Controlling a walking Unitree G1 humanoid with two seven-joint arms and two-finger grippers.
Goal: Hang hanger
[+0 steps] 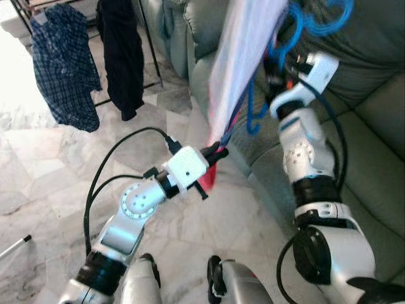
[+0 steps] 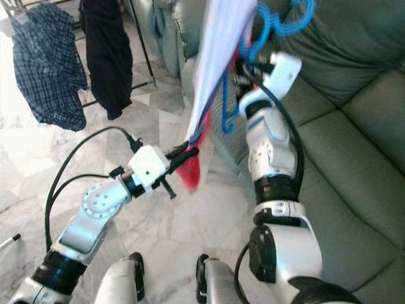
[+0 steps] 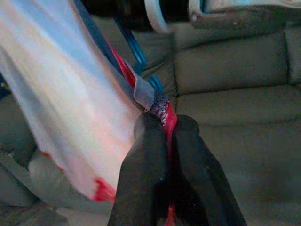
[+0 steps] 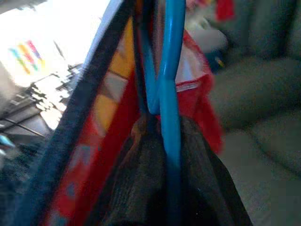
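Note:
A pale garment (image 1: 243, 60) with red and dark blue trim hangs from a blue plastic hanger (image 1: 297, 28), held up in front of the grey-green sofa (image 1: 373, 126). My right gripper (image 1: 278, 66) is raised and shut on the blue hanger (image 4: 169, 117), whose bar runs between its fingers (image 4: 141, 188). My left gripper (image 1: 214, 152) is lower and shut on the garment's red lower edge (image 3: 167, 117). A clothes rack (image 1: 149, 44) stands at the far left.
A checked blue shirt (image 1: 63, 66) and a dark garment (image 1: 123, 54) hang on the rack. Marble floor (image 1: 50, 171) lies between me and the rack. A thin white rod (image 1: 16, 246) lies on the floor at left. The sofa fills the right side.

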